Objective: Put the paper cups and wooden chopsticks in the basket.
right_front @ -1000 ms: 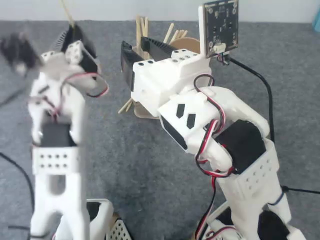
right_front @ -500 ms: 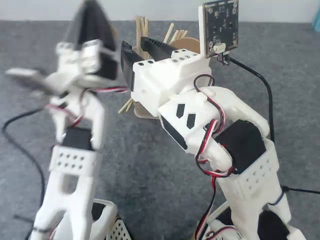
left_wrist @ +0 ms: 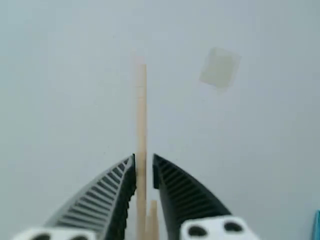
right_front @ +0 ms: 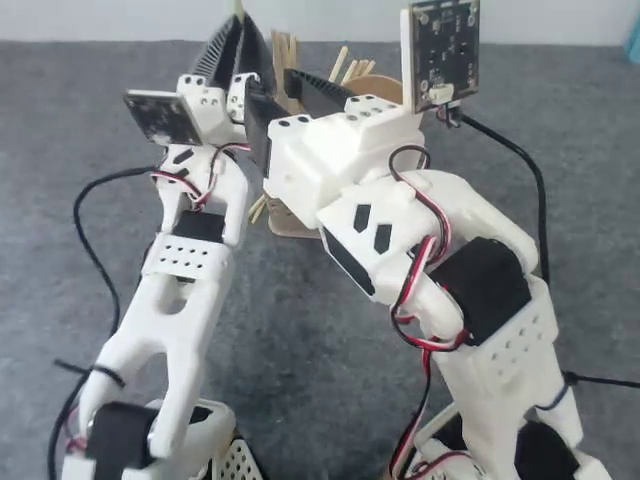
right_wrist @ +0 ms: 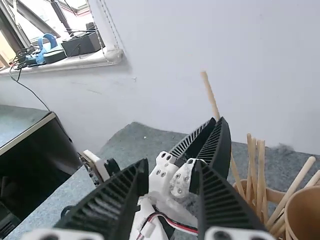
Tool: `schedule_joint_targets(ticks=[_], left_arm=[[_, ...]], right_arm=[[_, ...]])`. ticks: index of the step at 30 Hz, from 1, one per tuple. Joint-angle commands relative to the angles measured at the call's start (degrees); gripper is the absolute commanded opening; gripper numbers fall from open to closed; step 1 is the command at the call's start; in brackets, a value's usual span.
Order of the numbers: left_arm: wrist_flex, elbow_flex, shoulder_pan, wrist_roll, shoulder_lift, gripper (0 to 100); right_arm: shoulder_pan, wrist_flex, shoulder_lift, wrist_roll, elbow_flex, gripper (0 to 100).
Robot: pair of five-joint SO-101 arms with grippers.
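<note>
Left tool (left_wrist: 143, 162): jaws clamped on one wooden chopstick (left_wrist: 141, 110), held upright, upper centre-left of the high view. Right tool (right_wrist: 170, 167): jaws parted, nothing held. Basket (right_front: 283, 222), upper centre, holds further chopsticks (right_front: 284, 55) and a paper cup (right_front: 373, 88).

The high view is taken from a fixed point above and just behind both arms, close to them, and is aimed down and forward over the grey desk (right_front: 300, 330) toward the pale wall (right_front: 100, 20). The left wrist view is taken from close along the left end effector (left_wrist: 144, 159) and is faced at that wall, with the gripped chopstick (left_wrist: 141, 110) centred. The right wrist view is taken over the right end effector (right_wrist: 170, 165) and is turned toward the wall and a window sill (right_wrist: 75, 57). The left end effector, its chopstick and the basket (right_wrist: 270, 194) are shared by the high and right wrist views; the wall is shared by all three.
</note>
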Motion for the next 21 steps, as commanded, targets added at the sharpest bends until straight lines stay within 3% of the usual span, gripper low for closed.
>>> schedule_joint_targets(ticks=[1,5,11,14,21], left_arm=[[7.38,-1.19,-1.23,0.00,-1.85,23],[21.54,-5.23,-1.67,0.09,-8.26,26],[43.69,-16.66,-11.08,0.09,-15.56,9],[45.89,-17.54,-16.62,0.09,-13.01,1],[46.95,-16.48,-16.09,0.09,8.70,2]], right_arm=[[0.84,-1.36,0.13,1.05,-0.26,14.1],[0.92,-1.36,0.22,1.05,-0.18,14.1],[0.92,-1.36,0.22,1.05,-0.18,14.1],[0.92,-1.36,0.22,1.05,-0.18,14.1],[0.92,-1.36,0.22,1.05,-0.18,14.1]])
